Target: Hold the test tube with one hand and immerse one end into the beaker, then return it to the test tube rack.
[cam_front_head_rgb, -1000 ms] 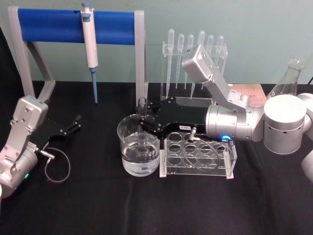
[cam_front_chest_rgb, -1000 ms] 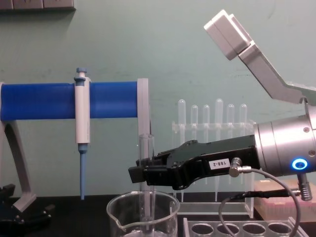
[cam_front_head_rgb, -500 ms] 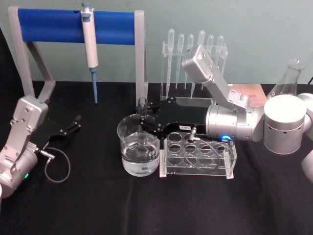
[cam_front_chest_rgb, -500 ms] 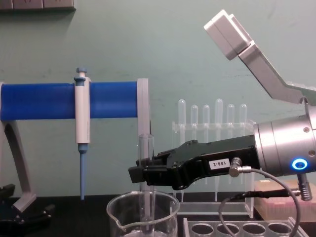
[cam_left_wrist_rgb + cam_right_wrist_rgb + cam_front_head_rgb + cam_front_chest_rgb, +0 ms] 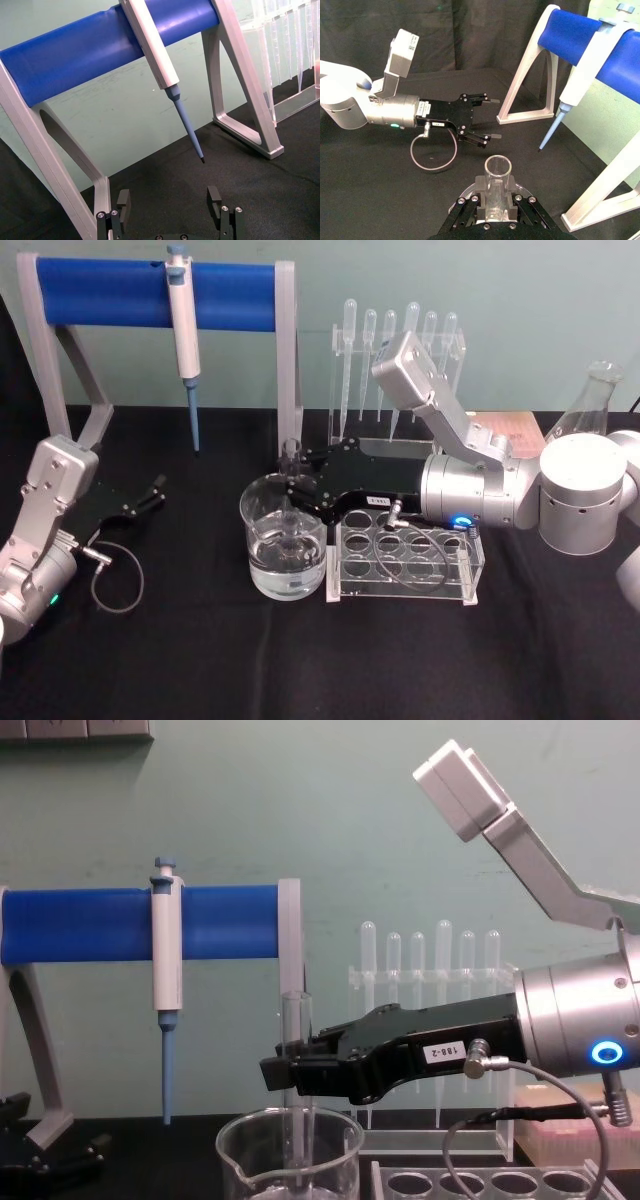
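Test tube (image 5: 295, 1018) upright, clamped between the fingers of our right gripper (image 5: 283, 1075), its lower end inside the beaker (image 5: 240, 1160), clear of the rim. The test tube rack (image 5: 470, 575) stands just beside the beaker. The head view shows water (image 5: 285, 575) low in the beaker, and the right wrist view looks down the tube's mouth. Our left gripper (image 5: 152, 493) lies well apart, fingers spread, holding nothing.
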